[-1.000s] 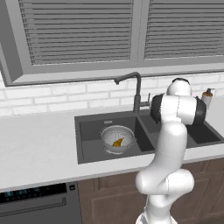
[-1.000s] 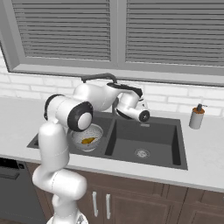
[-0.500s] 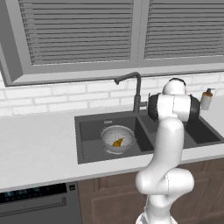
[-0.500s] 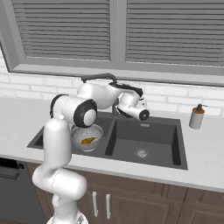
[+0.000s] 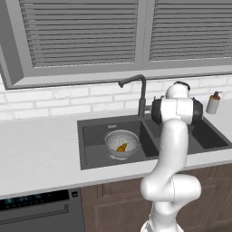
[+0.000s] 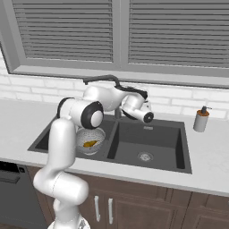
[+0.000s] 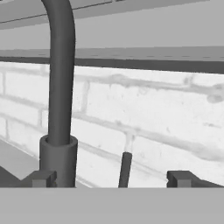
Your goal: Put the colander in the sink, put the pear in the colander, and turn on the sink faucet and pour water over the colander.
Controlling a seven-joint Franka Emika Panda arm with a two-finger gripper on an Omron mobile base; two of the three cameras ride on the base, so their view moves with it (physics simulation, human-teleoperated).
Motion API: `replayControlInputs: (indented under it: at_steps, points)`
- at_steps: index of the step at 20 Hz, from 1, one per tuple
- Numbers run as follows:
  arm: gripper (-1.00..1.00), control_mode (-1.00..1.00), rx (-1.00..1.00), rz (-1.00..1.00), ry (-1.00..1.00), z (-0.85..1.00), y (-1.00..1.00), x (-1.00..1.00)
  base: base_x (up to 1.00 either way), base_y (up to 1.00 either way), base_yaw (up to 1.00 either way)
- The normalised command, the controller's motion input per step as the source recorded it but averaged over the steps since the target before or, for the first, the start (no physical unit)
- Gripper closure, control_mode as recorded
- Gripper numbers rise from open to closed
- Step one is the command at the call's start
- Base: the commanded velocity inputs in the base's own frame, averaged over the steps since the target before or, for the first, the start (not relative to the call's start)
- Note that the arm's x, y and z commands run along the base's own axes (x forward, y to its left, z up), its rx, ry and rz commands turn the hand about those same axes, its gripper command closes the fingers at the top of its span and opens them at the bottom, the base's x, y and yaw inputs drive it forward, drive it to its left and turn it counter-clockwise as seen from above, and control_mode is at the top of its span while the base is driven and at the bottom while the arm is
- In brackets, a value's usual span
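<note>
Colander (image 5: 121, 143) sits in the left basin of the sink (image 5: 90, 156), pear (image 5: 122, 147) inside. End effector (image 7: 113, 178) spread wide, holding nothing, facing the faucet (image 7: 59, 87) base. Lever (image 7: 125, 169) stands near-upright between the fingertips (image 7: 180, 178), closer to the right one; faucet column just left.

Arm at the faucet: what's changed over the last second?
The arm's elbow swung toward the wall and the open gripper edged closer to the sink faucet lever, nothing grasped. Colander with the pear stays in the sink's left basin.
</note>
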Motion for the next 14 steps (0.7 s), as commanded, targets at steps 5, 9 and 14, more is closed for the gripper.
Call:
replayControlInputs:
  at_steps: [5, 9, 14]
  points:
    - [-1.0, -1.0, 0.04, 0.0, 0.0, -0.1, 0.0, 0.3, 0.0, 0.0, 0.0]
    - [-1.0, -1.0, 0.01, 0.0, 0.0, -0.03, 0.0, 0.31, 0.0, 0.0, 0.0]
    - [-1.0, -1.0, 0.0, 0.0, 0.0, -0.03, -0.01, 0.28, 0.0, 0.0, 0.0]
